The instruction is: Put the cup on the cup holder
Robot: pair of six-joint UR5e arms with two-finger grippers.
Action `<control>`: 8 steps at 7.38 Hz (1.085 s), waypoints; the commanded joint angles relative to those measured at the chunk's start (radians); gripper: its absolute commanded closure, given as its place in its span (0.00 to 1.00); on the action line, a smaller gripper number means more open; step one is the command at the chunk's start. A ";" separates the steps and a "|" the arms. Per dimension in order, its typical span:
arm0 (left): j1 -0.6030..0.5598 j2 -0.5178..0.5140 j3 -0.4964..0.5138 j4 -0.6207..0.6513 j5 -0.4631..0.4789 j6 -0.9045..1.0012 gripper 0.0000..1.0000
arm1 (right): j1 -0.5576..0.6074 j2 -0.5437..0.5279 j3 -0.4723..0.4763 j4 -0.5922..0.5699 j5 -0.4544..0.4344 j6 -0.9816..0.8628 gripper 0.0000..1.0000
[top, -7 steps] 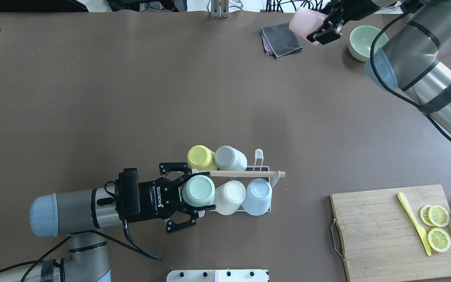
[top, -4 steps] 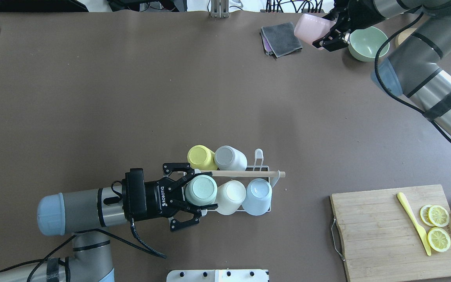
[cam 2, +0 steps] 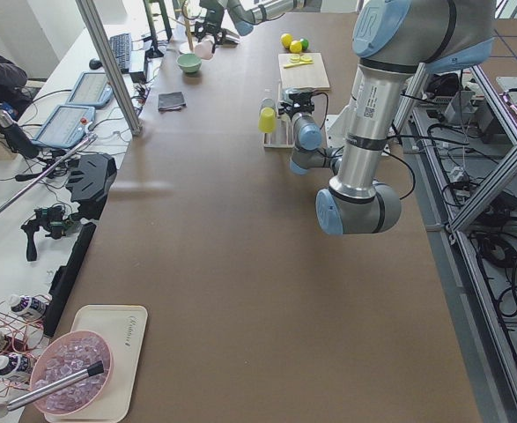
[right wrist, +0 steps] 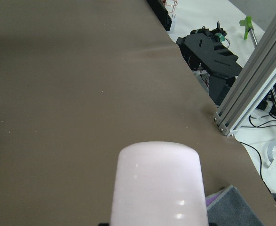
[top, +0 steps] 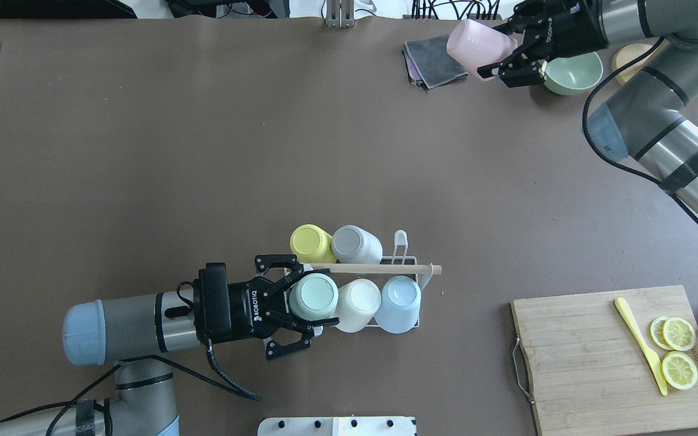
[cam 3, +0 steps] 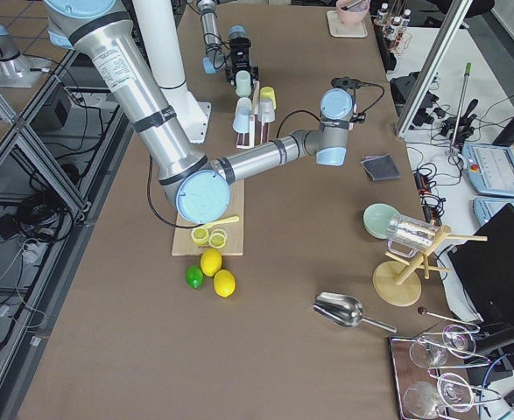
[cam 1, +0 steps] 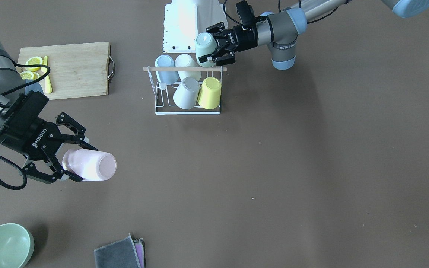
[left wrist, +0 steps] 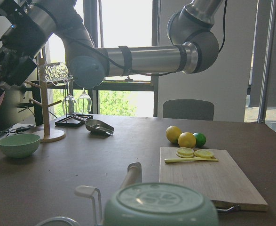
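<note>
Brown table (top: pixel 203 151), bright windows (left wrist: pixel 126 23), grey chair (left wrist: pixel 188 109)

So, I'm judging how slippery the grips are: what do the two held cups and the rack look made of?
Pink cup in the right gripper: matte, opaque, with soft highlights, so probably plastic. Mint cup in the left gripper: same matte look, likely plastic too. Cup holder: thin white wire, likely coated metal, with a pale wooden rod on top.
</note>
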 commanded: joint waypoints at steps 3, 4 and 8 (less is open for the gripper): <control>0.005 0.000 0.006 -0.001 0.000 0.000 1.00 | -0.147 -0.003 -0.066 0.399 -0.217 0.225 0.56; 0.005 0.000 0.006 -0.001 0.000 0.000 1.00 | -0.208 -0.008 -0.066 0.462 -0.290 0.233 0.57; 0.008 -0.009 0.038 -0.047 0.001 0.000 0.01 | -0.347 -0.091 -0.062 0.675 -0.444 0.336 0.58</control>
